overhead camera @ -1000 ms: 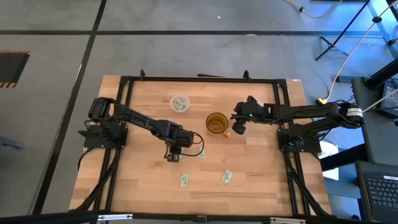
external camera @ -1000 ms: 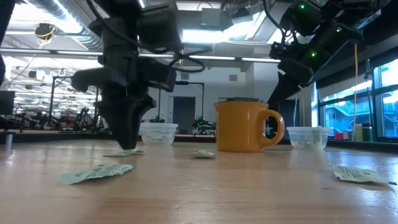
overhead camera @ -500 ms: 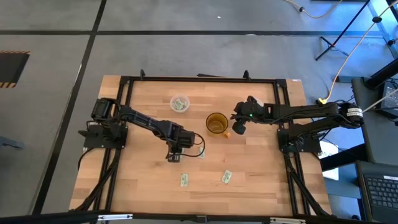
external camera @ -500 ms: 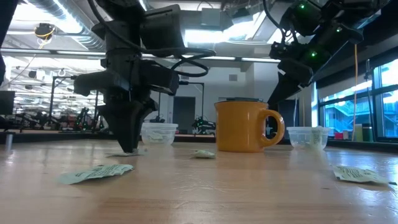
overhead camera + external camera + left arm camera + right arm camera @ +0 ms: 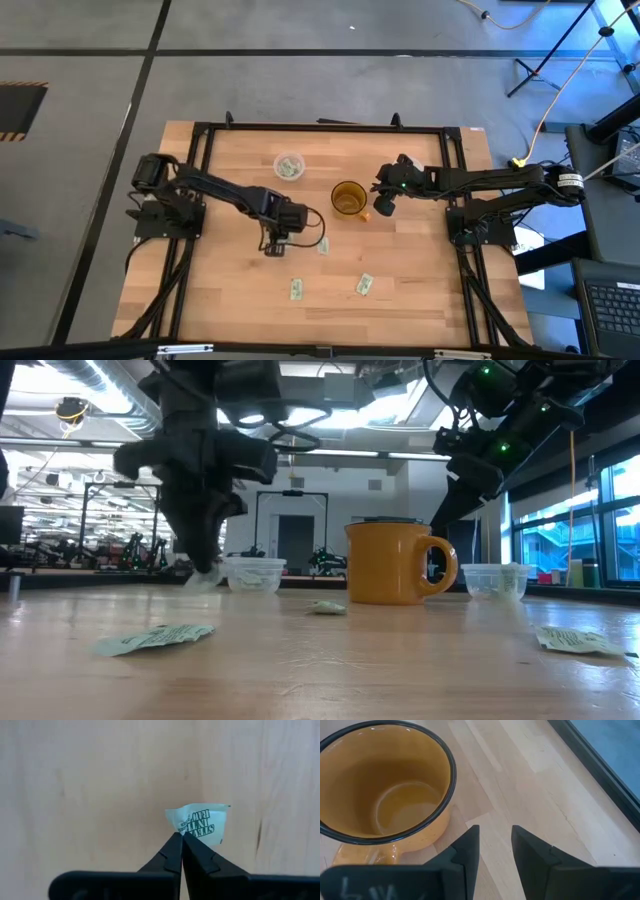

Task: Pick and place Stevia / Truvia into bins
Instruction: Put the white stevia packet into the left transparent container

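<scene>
A small white green-printed paper packet (image 5: 198,823) is pinched in the left claw (image 5: 181,839), lifted off the wooden counter (image 5: 240,290); the right claw (image 5: 494,851) is kept spread at the yellow mug's (image 5: 385,785) 3 o'clock.

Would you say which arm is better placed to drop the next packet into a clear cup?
Left: its hand already pinches a white, green-printed paper packet; the right hand is open, empty.

Bright ceiling glare; left arm motion-blurred.
</scene>
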`<action>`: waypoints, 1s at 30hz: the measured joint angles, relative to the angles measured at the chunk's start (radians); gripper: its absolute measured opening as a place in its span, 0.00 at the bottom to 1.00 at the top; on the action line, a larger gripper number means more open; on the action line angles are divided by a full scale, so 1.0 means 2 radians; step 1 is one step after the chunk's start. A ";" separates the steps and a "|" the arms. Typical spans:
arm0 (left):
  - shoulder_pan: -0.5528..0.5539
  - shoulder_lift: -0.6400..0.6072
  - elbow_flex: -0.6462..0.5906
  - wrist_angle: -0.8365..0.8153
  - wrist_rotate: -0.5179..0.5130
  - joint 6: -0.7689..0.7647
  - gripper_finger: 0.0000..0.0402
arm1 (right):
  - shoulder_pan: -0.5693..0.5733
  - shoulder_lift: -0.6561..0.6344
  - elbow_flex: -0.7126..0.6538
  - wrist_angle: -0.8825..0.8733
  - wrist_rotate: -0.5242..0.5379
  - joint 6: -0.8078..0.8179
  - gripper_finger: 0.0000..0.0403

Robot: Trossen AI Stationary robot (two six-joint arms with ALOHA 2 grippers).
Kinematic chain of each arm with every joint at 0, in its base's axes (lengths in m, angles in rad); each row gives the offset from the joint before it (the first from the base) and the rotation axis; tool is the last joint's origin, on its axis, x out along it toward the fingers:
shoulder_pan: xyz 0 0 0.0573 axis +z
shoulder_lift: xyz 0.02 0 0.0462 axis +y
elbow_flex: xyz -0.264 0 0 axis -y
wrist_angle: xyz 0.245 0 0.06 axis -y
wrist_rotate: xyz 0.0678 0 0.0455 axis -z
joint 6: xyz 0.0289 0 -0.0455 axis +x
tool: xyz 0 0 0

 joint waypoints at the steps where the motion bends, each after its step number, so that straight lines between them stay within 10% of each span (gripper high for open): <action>1: 0.005 -0.007 0.000 -0.005 0.001 0.000 0.01 | 0.000 0.000 0.000 0.000 0.000 0.000 0.29; 15: 0.170 -0.102 0.001 0.007 -0.153 0.035 0.01 | 0.000 0.000 0.000 0.000 0.000 0.000 0.29; 30: 0.307 -0.091 0.002 0.061 -0.067 0.027 0.01 | 0.000 0.000 0.000 0.000 0.000 0.000 0.29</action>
